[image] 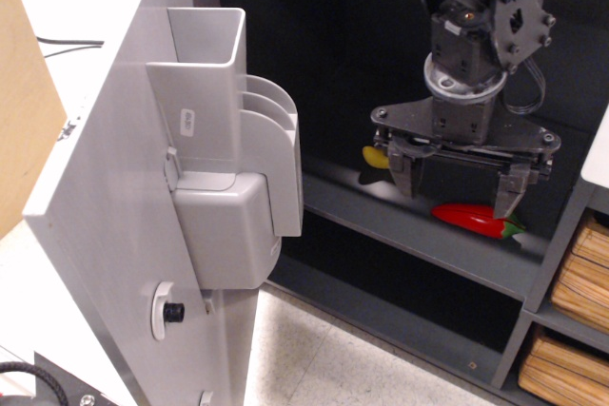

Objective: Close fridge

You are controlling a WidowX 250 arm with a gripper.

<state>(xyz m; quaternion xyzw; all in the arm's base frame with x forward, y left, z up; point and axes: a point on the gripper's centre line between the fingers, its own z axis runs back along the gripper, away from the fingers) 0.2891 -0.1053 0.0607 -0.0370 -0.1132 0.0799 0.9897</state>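
- Nearest and largest, the fridge door [114,235] fills the left, swung wide open with its inner face showing.
- Light grey bins [238,168] jut from that inner face, stacked one above another.
- Behind, the dark fridge [314,64] cabinet stands open, a grey shelf [409,230] crossing it.
- Robot arm [476,35] reaches down inside the cabinet at the right.
- Its pincer [455,195] hangs released, fingers spread apart, grasping nothing, just above the shelf.
- Red pepper [473,220] lies on the shelf beneath the right finger.
- Something yellow [376,157] sits further left, partly hidden.
- Tan boxes [580,273] fill shelving at the far right.
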